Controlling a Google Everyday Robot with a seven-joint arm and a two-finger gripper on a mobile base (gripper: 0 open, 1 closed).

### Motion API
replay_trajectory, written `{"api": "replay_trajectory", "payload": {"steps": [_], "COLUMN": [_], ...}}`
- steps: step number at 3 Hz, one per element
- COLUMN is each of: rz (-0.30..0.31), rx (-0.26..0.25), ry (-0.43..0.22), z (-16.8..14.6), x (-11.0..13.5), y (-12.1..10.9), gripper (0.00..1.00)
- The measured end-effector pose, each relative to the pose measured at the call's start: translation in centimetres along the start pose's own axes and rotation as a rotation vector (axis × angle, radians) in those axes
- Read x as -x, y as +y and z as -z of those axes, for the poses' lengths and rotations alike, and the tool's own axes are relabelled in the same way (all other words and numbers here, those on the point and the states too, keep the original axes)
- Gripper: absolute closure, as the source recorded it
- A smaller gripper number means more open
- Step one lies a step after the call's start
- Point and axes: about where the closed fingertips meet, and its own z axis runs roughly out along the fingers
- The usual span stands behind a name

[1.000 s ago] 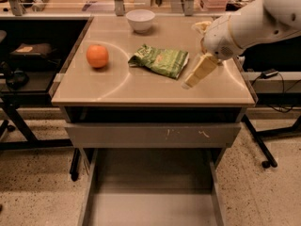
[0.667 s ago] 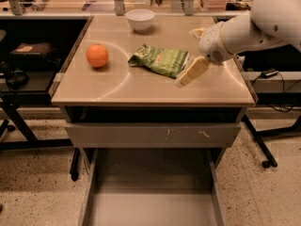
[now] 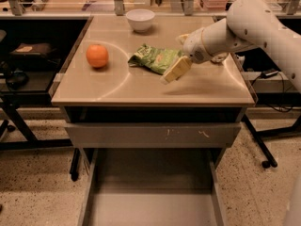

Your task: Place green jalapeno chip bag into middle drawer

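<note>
The green jalapeno chip bag [image 3: 154,58] lies crinkled on the tan tabletop [image 3: 117,86], near its middle. My gripper [image 3: 172,72] hangs low over the table at the bag's right end, touching or just above its edge. The white arm [image 3: 244,25] reaches in from the upper right. The middle drawer [image 3: 150,204] is pulled out below the table, with a bare grey floor and thin side walls. Nothing lies in it.
An orange [image 3: 97,55] sits on the table left of the bag. A white bowl [image 3: 140,19] stands at the back edge. A shut grey drawer front with white scratches [image 3: 155,134] sits above the open drawer. Dark desks flank the table on both sides.
My gripper has moved left along the table, from the right of the bag to its right end. The bag, orange and bowl have not moved.
</note>
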Motion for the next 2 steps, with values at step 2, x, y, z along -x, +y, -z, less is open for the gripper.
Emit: {"api": "replay_trajectory", "payload": {"steps": [2], "rz": [-0.044], "rx": [0.077], "ry": [-0.007], "z": [-5.3], "x": [0.5], "y": [-0.9], "gripper": [0.0]}}
